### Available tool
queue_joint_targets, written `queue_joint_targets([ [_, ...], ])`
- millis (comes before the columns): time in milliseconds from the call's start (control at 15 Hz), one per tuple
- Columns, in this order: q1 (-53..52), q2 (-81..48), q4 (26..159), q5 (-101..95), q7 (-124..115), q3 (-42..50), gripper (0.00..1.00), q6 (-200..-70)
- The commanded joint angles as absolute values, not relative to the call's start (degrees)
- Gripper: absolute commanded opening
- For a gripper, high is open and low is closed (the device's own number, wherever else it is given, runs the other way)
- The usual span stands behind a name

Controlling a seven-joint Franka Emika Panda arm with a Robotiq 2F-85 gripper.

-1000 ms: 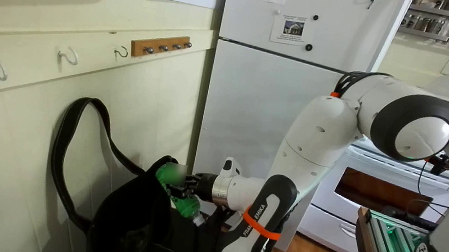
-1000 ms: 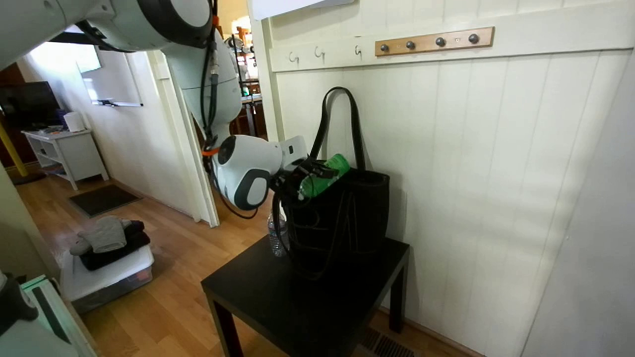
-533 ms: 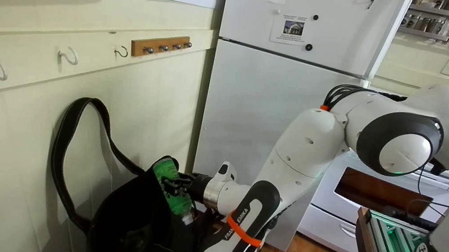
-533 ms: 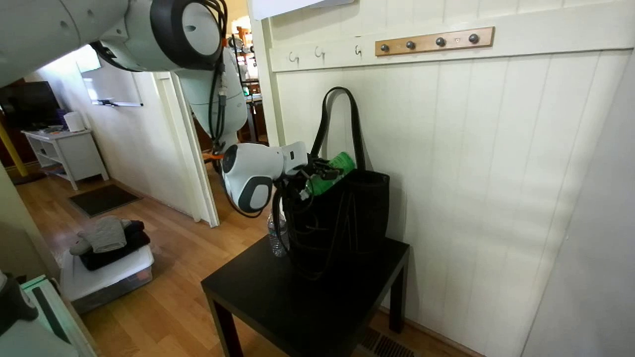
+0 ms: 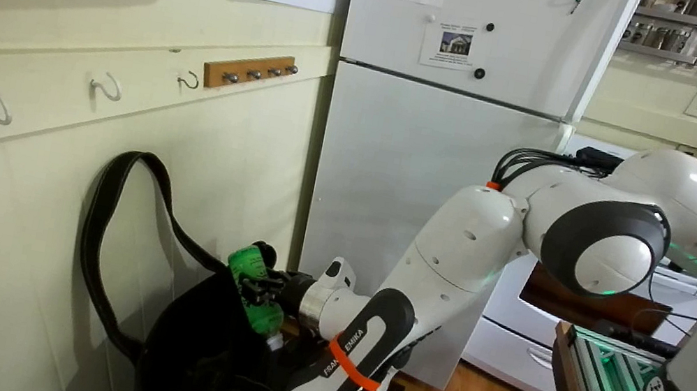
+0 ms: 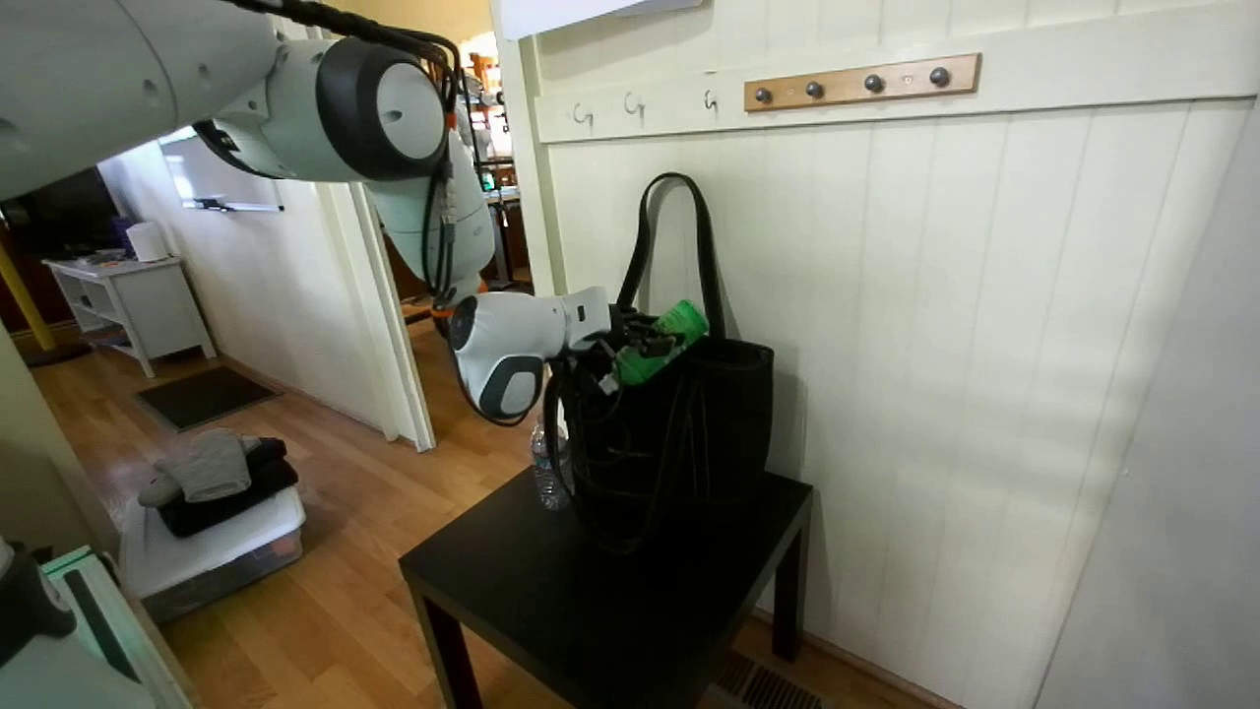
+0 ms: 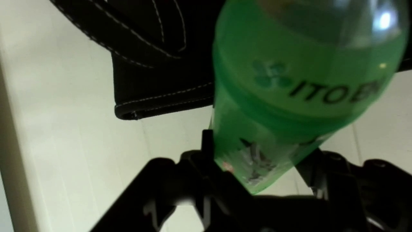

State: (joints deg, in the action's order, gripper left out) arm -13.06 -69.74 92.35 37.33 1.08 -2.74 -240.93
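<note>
A green plastic bottle (image 7: pixel 305 71) with "ITOEN" printed on it fills much of the wrist view. My gripper (image 7: pixel 257 158) is shut on it, a black finger (image 7: pixel 207 145) at either side. In both exterior views the bottle (image 5: pixel 249 262) lies tilted across the gripper (image 5: pixel 262 286), its cap end (image 5: pixel 275 341) pointing down. Close by is a black tote bag (image 6: pixel 728 423) with one strap (image 6: pixel 704 246) standing up. Bottle and gripper (image 6: pixel 655 340) are by the bag's upper rim; I cannot tell whether they touch it. Most of the bag's inside is dark.
The bag stands on a small black table (image 6: pixel 591 601) against a panelled wall (image 6: pixel 984 295). A clear water bottle (image 6: pixel 549 473) stands on the table beside the bag. Wall hooks (image 5: pixel 104 87) and a knobbed wooden rack (image 5: pixel 249 71) are above. A white fridge (image 5: pixel 407 184) rises behind the arm.
The arm has lowered and extended toward the wall, carrying the green bottle a little further over the bag's rim. The grip on the bottle looks the same. Bag and table have not visibly moved.
</note>
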Motion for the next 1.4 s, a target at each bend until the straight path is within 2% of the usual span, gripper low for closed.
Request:
queue_joint_targets([
  [0, -11.9, -69.8, 92.2, 36.7, 1.9, -4.0, 0.61, -241.4],
  [67, -11.9, -69.9, 92.0, 36.7, 2.0, -4.0, 0.36, -241.4],
  [800, -13.6, -79.3, 77.8, 47.2, 4.8, -5.0, 0.36, -244.1],
  [1333, -20.9, -88.2, 62.9, 54.7, 4.8, 3.3, 0.36, -242.6],
])
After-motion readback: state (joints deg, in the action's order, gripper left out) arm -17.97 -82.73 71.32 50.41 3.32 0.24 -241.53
